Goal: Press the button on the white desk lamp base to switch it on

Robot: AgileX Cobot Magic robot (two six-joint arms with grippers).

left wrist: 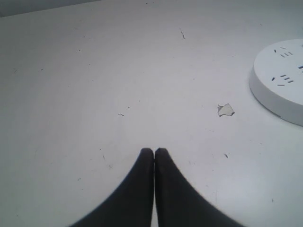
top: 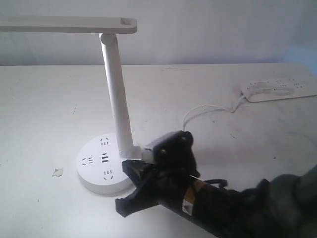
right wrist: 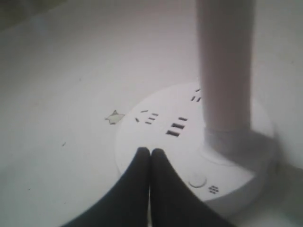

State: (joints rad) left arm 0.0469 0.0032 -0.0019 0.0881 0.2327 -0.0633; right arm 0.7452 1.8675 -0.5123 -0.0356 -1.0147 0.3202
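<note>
The white desk lamp base (top: 94, 173) is a flat round disc with socket holes, two dark USB slots (right wrist: 176, 128) and a tall white stem (top: 116, 94). The button (right wrist: 197, 180) is a small round white disc near the foot of the stem, beside a tiny hole grid. My right gripper (right wrist: 150, 151) is shut with nothing in it, its tips over the base (right wrist: 132, 142) a short way to the side of the button. In the exterior view this gripper (top: 128, 167) covers the base's right edge and hides the button. My left gripper (left wrist: 154, 151) is shut and empty over bare table, well away from the base (left wrist: 277, 92).
A long white power strip (top: 282, 89) lies at the back right, its cable (top: 208, 109) running toward the lamp. A small torn scrap (top: 57, 172) lies on the table left of the base. The lamp head (top: 69, 25) juts out to the left overhead.
</note>
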